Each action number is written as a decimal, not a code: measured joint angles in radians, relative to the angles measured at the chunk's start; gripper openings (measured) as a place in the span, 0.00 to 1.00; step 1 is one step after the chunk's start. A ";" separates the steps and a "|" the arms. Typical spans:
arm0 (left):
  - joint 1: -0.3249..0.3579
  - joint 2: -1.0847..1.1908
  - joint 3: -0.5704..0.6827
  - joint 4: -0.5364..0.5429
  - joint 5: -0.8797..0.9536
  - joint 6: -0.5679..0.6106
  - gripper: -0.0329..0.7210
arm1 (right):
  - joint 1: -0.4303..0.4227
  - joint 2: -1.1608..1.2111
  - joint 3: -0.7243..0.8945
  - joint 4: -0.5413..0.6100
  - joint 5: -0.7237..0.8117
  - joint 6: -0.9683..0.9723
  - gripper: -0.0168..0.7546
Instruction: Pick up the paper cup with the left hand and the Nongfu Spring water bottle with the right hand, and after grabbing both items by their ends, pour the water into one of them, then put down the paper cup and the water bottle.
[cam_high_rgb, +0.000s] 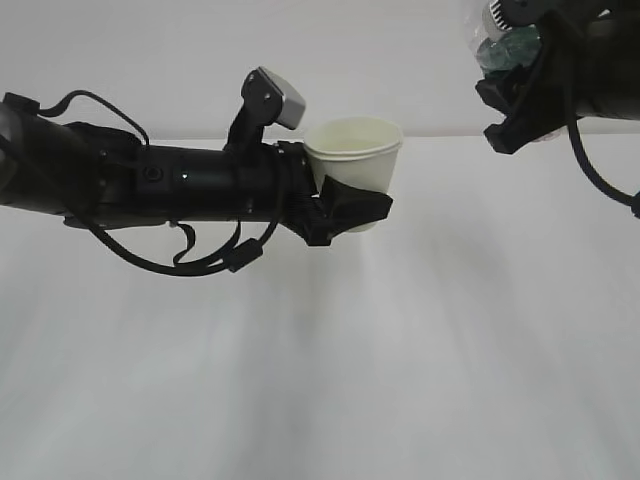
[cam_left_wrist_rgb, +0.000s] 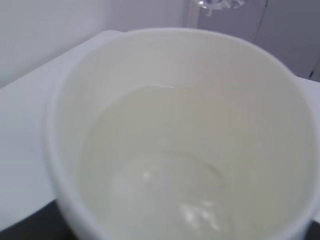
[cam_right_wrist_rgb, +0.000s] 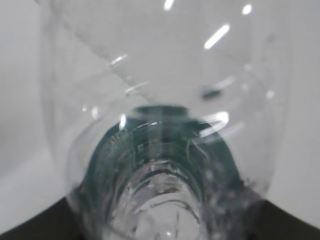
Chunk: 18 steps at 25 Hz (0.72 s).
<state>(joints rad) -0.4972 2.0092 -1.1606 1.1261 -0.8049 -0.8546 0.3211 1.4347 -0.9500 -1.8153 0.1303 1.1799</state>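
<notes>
The white paper cup (cam_high_rgb: 355, 150) hangs upright in the air above the table, with my left gripper (cam_high_rgb: 352, 200) shut on its lower part from the left. In the left wrist view the cup (cam_left_wrist_rgb: 65, 100) fills the frame, and clear water (cam_left_wrist_rgb: 165, 185) lies in its bottom. At the top right corner my right gripper (cam_high_rgb: 515, 95) is shut on the Nongfu Spring water bottle (cam_high_rgb: 503, 40), which the frame edge cuts off. The right wrist view looks along the clear ribbed bottle (cam_right_wrist_rgb: 160, 190) with its dark green label (cam_right_wrist_rgb: 107, 150). Whether water is left in the bottle I cannot tell.
A plain white table (cam_high_rgb: 400, 350) lies under both arms, with a pale wall behind it. The left arm's thick black body and looping cables (cam_high_rgb: 160, 260) stretch across the left half. A black cable (cam_high_rgb: 600, 180) hangs from the right arm.
</notes>
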 joint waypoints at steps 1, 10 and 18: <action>0.010 0.000 0.000 -0.005 0.000 0.000 0.62 | 0.000 0.000 0.000 0.000 0.000 0.000 0.51; 0.119 0.000 0.000 -0.022 0.000 0.000 0.62 | 0.000 0.000 0.011 0.000 0.000 0.002 0.51; 0.204 0.000 0.000 -0.028 -0.002 0.000 0.75 | 0.000 0.000 0.011 0.000 0.000 0.007 0.51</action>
<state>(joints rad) -0.2936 2.0092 -1.1606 1.0976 -0.8069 -0.8546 0.3211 1.4347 -0.9393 -1.8153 0.1303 1.1866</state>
